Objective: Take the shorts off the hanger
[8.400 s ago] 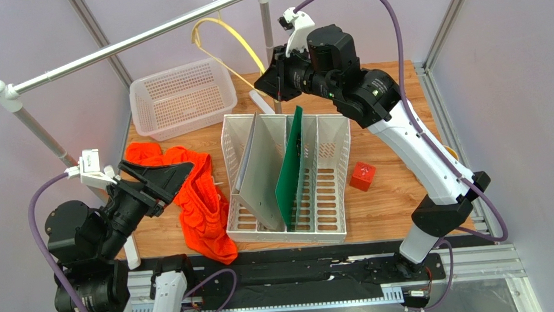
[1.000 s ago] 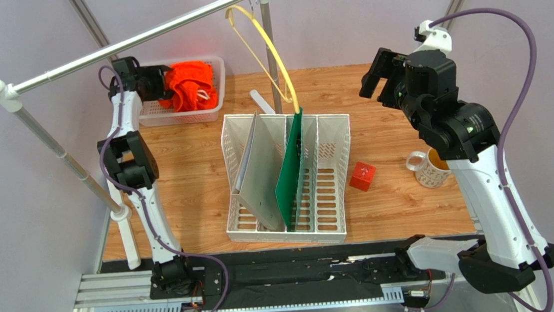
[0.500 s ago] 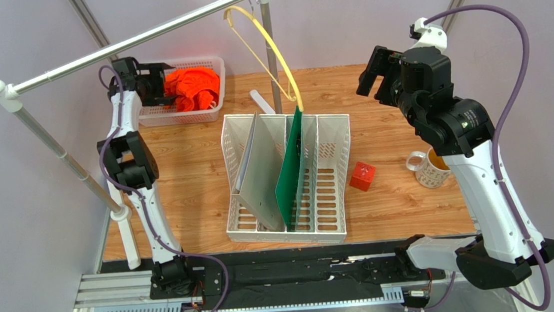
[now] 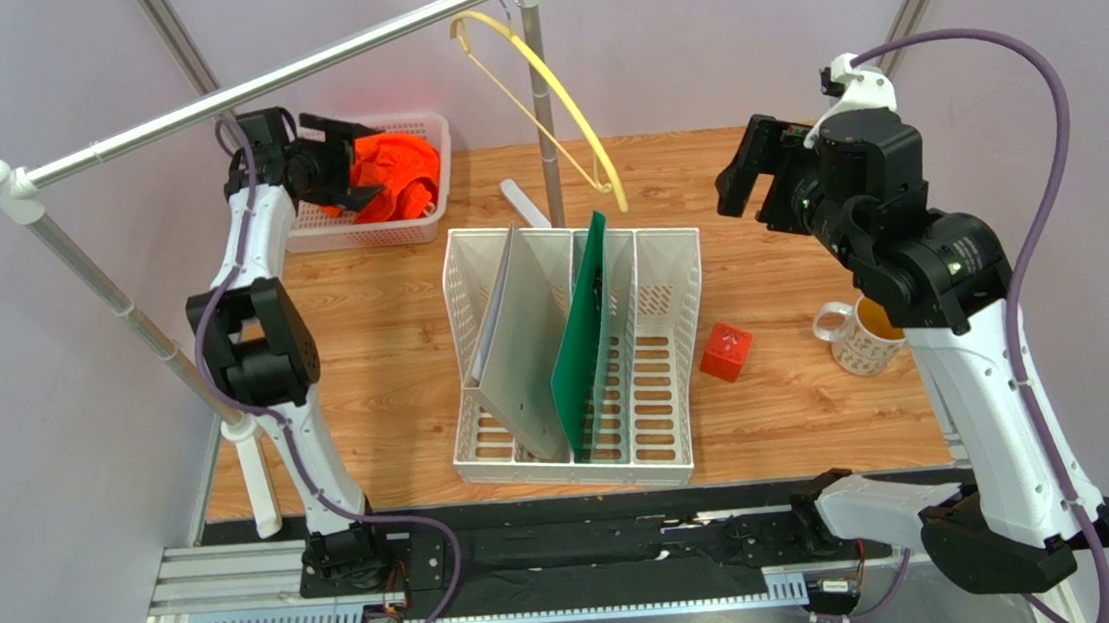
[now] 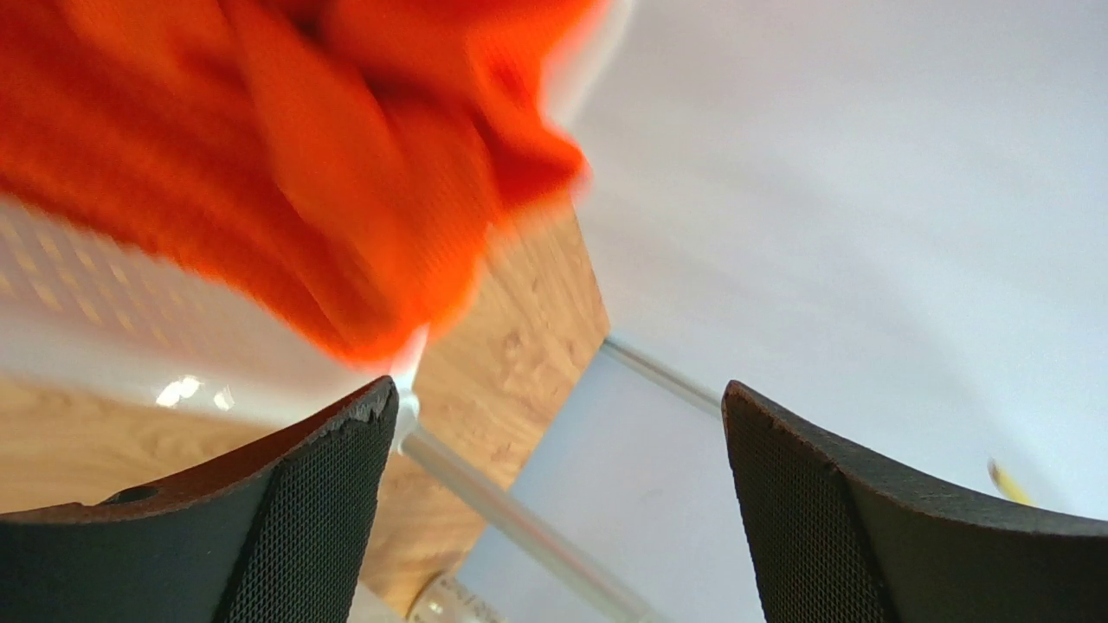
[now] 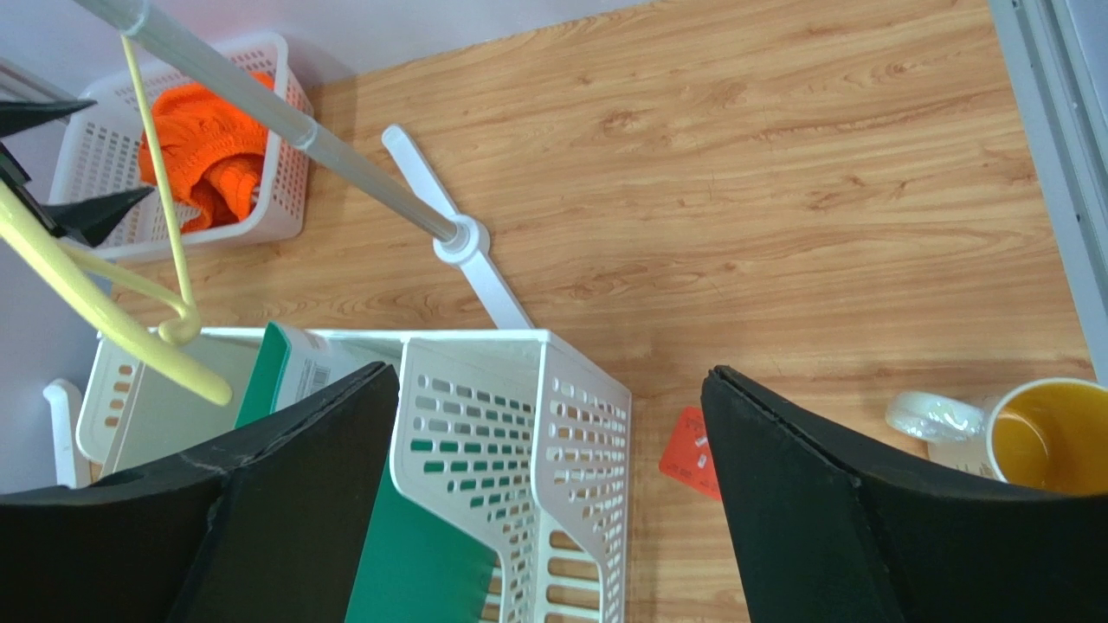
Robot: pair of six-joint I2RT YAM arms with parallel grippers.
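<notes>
The bright orange shorts (image 4: 405, 167) lie bunched inside the white basket (image 4: 310, 240) at the back left, off the hanger. My left gripper (image 4: 349, 161) hovers at the basket's left side, open, with nothing between its fingers. In the left wrist view the shorts (image 5: 260, 156) sit just beyond the open left gripper (image 5: 559, 428). The pale-yellow hanger (image 4: 557, 93) hangs bare from the silver rail (image 4: 254, 85). My right gripper (image 4: 752, 174) is raised at the right, open and empty. Its wrist view shows the hanger (image 6: 91, 299) and the shorts (image 6: 215, 156).
A white file rack (image 4: 642, 379) with a green folder (image 4: 578, 340) stands mid-table. A red cube (image 4: 727, 351) and a mug (image 4: 857, 338) sit to its right. The rail's upright pole (image 4: 542, 102) rises behind the rack.
My left gripper has carried across and let go of the shorts, which have dropped into the basket. The hanger has swung slightly. The right arm has shifted well to the right.
</notes>
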